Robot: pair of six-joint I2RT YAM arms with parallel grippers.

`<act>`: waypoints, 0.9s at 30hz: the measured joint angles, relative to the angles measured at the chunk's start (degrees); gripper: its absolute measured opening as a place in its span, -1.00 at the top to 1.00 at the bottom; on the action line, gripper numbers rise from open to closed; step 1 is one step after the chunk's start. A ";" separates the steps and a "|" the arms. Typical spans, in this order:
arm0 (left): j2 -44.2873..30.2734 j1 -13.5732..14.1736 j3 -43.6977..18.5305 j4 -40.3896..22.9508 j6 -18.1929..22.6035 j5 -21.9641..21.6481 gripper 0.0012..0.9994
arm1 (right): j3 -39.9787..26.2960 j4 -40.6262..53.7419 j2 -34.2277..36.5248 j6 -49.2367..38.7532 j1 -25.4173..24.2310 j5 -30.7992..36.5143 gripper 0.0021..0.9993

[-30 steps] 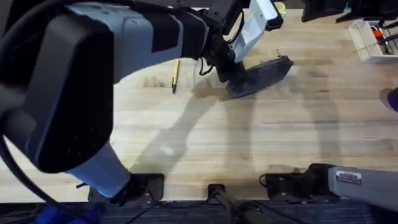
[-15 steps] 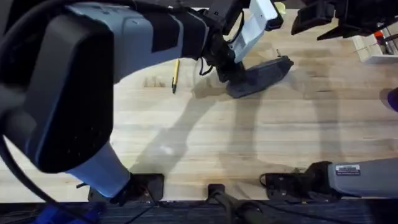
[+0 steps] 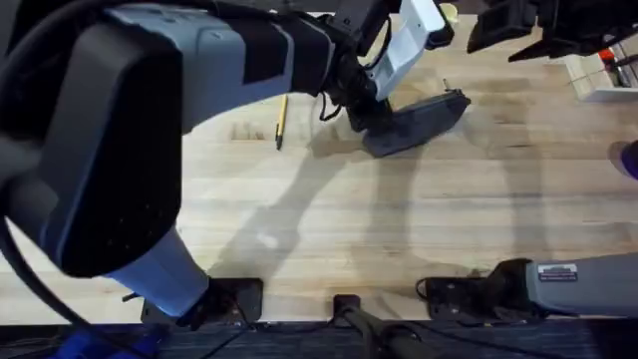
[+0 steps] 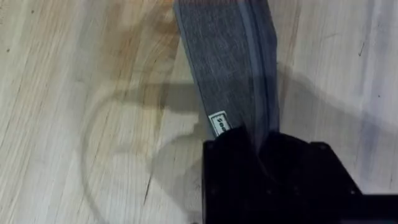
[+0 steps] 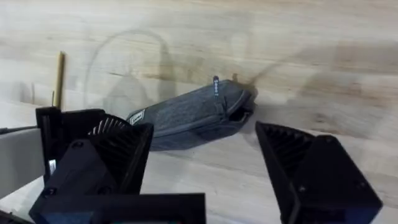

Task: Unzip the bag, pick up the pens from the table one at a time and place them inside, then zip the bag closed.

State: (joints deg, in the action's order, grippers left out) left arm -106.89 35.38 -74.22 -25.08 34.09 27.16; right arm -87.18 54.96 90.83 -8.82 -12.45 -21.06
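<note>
The grey bag (image 3: 424,115) lies slanted at the far middle of the table (image 3: 329,219). My left gripper (image 3: 365,126) is shut on its near-left end; in the left wrist view the black fingers (image 4: 233,155) pinch the fabric beside a small white label, and the bag (image 4: 224,62) stretches away with its zipper along one side. One yellow pen (image 3: 281,120) lies to the left of the bag. My right gripper (image 3: 518,25) hovers open, high at the far right. In its own view the right gripper (image 5: 205,134) looks down on the bag (image 5: 186,118), the zipper pull (image 5: 216,87) and the pen (image 5: 59,78).
A white tray (image 3: 598,65) with markers stands at the far right edge. A purple object (image 3: 628,160) shows at the right border. The left arm (image 3: 150,130) looms large over the left half of the overhead view.
The right gripper has come a little lower at the far right, above the bag's far end. The left arm and the bag have stayed put.
</note>
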 joint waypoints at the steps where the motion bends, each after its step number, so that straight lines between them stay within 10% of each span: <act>1: 0.00 0.00 0.00 0.00 0.00 0.02 0.92 | 0.00 -0.21 0.00 -0.03 0.00 0.00 -0.99; 27: 0.00 0.00 0.00 0.00 0.00 0.00 0.92 | 0.00 -5.83 17.95 -4.43 4.86 0.00 -0.99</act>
State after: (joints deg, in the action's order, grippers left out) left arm -106.89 35.38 -74.22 -25.08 34.09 27.16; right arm -87.18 49.12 108.78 -13.25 -7.58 -21.06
